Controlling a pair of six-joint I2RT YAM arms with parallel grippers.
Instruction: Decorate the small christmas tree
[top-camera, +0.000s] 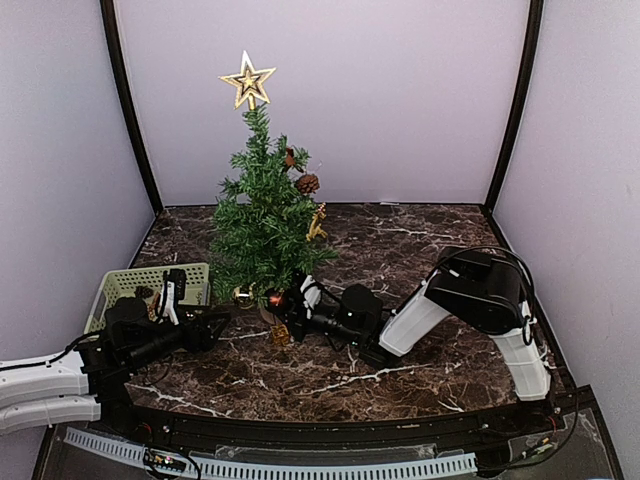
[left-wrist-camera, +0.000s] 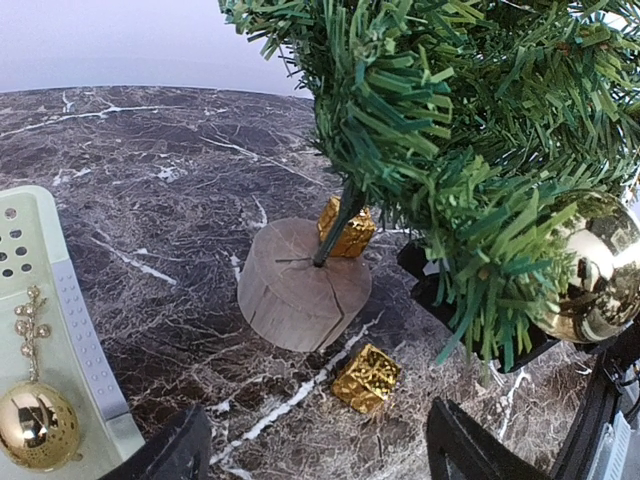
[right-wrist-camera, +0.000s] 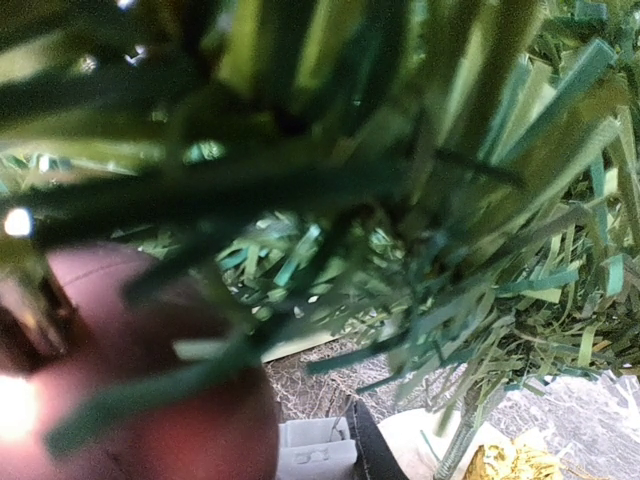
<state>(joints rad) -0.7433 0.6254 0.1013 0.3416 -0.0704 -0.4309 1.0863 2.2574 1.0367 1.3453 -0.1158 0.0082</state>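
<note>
The small christmas tree (top-camera: 262, 225) stands on a pale stump (left-wrist-camera: 300, 283), with a gold star (top-camera: 247, 80), pine cones (top-camera: 307, 183) and a gold ball (left-wrist-camera: 595, 270) on it. My left gripper (top-camera: 218, 322) is open and empty, low beside the stump. In its wrist view the gripper (left-wrist-camera: 320, 455) has a gold gift box (left-wrist-camera: 366, 377) on the table just beyond its jaws. My right gripper (top-camera: 287, 303) reaches into the lowest branches. Its fingers (right-wrist-camera: 315, 455) stand a little apart, with a red ball (right-wrist-camera: 150, 400) right against them among the needles.
A pale green basket (top-camera: 120, 285) stands at the left, holding a gold ball (left-wrist-camera: 38, 425) and a gold sprig (left-wrist-camera: 30, 320). A second gold gift box (left-wrist-camera: 347, 228) sits behind the trunk. Purple walls close in the marble table (top-camera: 440, 230).
</note>
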